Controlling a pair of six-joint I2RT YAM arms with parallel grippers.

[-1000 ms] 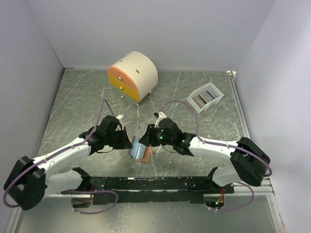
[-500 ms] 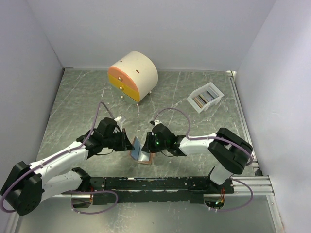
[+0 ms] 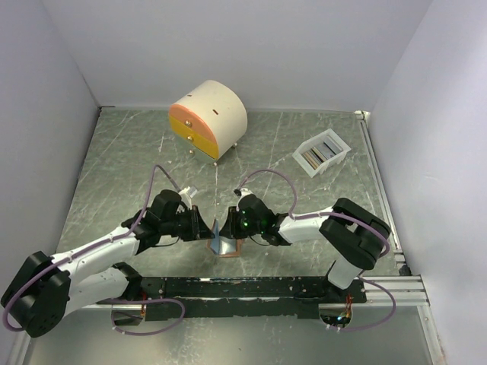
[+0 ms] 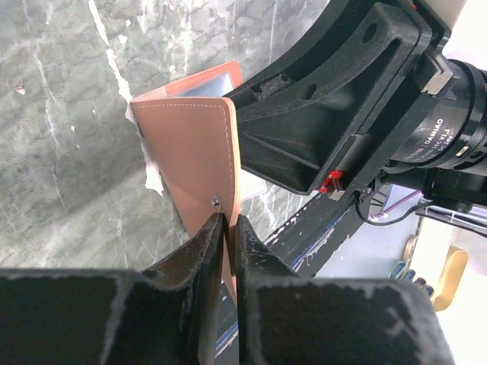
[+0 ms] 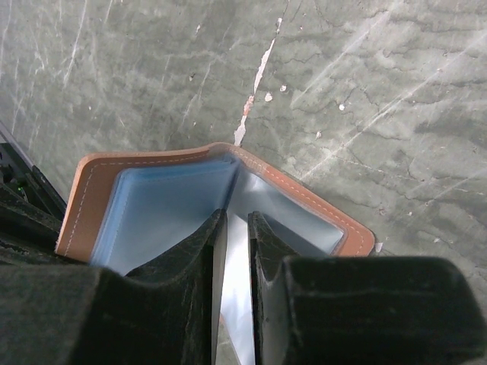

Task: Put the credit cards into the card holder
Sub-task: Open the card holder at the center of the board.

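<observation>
Right tool (image 5: 236,216) closer; card holder (image 4: 190,152) pinched in left tool (image 4: 226,220).

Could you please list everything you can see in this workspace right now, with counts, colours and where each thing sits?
card holder: one, salmon-pink, near middle of the table, half open with one flap raised
credit cards: several, mixed colours, in the tray
tray: one, white, far right
round cabinet: one, cream with orange-yellow drawers, far middle
table: one, green marbled
left gripper: one, black, pinching the holder's raised flap
right gripper: one, black, at the holder's clear sleeves
</observation>
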